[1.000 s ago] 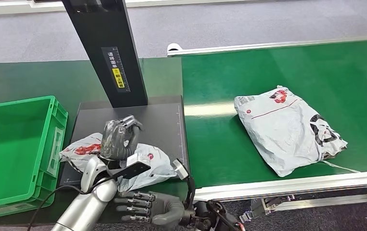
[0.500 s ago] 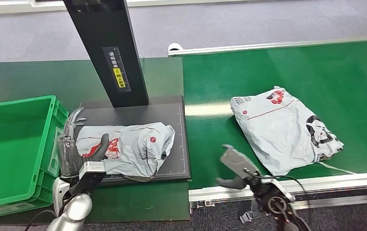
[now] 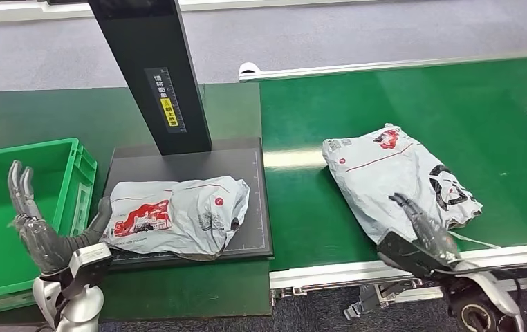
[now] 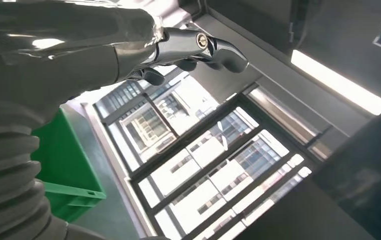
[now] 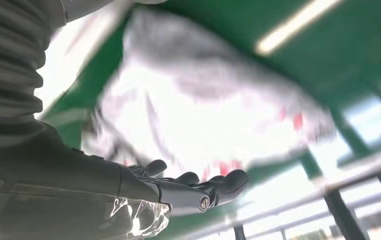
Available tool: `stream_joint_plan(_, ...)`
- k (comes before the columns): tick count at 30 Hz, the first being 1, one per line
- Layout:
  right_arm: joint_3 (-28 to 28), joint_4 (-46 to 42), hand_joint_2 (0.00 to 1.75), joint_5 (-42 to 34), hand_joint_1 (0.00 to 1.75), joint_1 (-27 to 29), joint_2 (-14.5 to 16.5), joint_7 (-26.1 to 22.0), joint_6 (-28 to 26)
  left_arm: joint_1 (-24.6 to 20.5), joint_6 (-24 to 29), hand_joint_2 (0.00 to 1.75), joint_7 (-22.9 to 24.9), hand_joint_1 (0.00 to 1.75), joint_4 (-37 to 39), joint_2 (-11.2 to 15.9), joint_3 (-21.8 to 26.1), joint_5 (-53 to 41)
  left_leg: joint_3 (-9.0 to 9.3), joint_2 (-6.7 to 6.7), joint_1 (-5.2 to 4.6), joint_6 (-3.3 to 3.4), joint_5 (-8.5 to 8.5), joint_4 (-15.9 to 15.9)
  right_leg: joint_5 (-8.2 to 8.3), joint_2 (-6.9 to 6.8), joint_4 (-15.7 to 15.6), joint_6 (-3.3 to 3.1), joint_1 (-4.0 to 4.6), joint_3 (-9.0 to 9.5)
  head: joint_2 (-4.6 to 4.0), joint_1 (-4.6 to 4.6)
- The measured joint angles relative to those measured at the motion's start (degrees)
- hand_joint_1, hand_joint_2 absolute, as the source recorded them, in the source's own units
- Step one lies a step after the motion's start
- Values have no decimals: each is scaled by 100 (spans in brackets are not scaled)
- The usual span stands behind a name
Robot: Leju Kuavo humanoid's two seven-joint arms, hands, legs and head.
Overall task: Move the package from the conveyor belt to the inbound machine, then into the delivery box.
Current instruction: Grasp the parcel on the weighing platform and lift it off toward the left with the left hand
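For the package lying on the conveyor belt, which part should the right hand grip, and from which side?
Probably the near edge of the package, approached from the belt's front rail. It lies flat and slack on the conveyor belt, and the right hand is open at that edge.

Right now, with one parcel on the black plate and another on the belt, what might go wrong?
The left hand is open beside the parcel on the plate, holding nothing; a sideways grab could push it off. The right hand reaches at the edge of the belt parcel, so its fingers may only catch a corner.
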Motion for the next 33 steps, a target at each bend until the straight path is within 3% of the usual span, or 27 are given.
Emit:
stream_joint_plan(5,52,82,175,-426,0,-724,-49,-313,-597,47,-24,175,1325,0,292,237,-335,-1181,14,-13,-2,8,9,2,3,-9,-1,2,-3,3,0,0)
stream_joint_plan(9,2,83,175,-840,0,-826,2,-620,-730,2,-227,175,1726,0,618,437,-702,-1230,9,-14,0,7,9,2,2,-11,0,2,1,0,0,-1)
stream_joint_plan(13,-219,18,175,-1765,0,-663,320,-1627,-716,-240,-1356,175,1645,0,1020,543,-1078,285,4,-16,1,7,8,2,0,-14,0,2,2,-3,0,1)
stream_joint_plan(16,-283,-55,175,-1952,0,-470,692,-2062,-776,-603,-2252,175,2419,0,1539,653,-1554,142,3,-15,1,7,8,1,0,-14,0,1,2,-2,0,-1)
stream_joint_plan(19,-290,-71,175,-1930,0,-348,989,-2118,-822,-1040,-2920,175,3192,0,2302,800,-2068,-1203,7,-13,0,7,9,1,2,-12,0,1,2,1,0,-1)
stream_joint_plan(23,-326,-70,175,-1805,0,-217,1302,-1908,-543,-1778,-3237,175,3766,0,3343,889,-2498,-2029,34,-44,0,7,9,-1,-7,-42,0,3,1,43,0,-1)
stream_joint_plan(27,-377,-70,175,-1800,0,-100,1534,-1797,-249,-2349,-3236,175,3842,0,4098,902,-2664,-2221,77,-62,0,3,-2,-5,-23,-58,-1,3,1,102,0,-1)
stream_joint_plan(31,-417,-70,175,-1806,0,-48,1646,-1788,-199,-2595,-3221,175,3845,1,4478,902,-2739,-2249,112,-61,0,6,-16,-7,-24,-58,-2,1,1,134,0,1)
stream_joint_plan(32,-427,-70,175,-1821,0,-44,1665,-1778,-168,-2626,-3221,175,3841,5,4532,902,-2752,-2253,121,-61,0,5,-18,-7,-24,-58,-2,0,2,141,0,1)
stream_joint_plan(33,-438,-70,175,-1839,0,-38,1683,-1760,-124,-2650,-3230,175,3821,43,4575,902,-2758,-2254,130,-60,0,3,-18,-7,-24,-57,-2,-1,2,149,0,0)
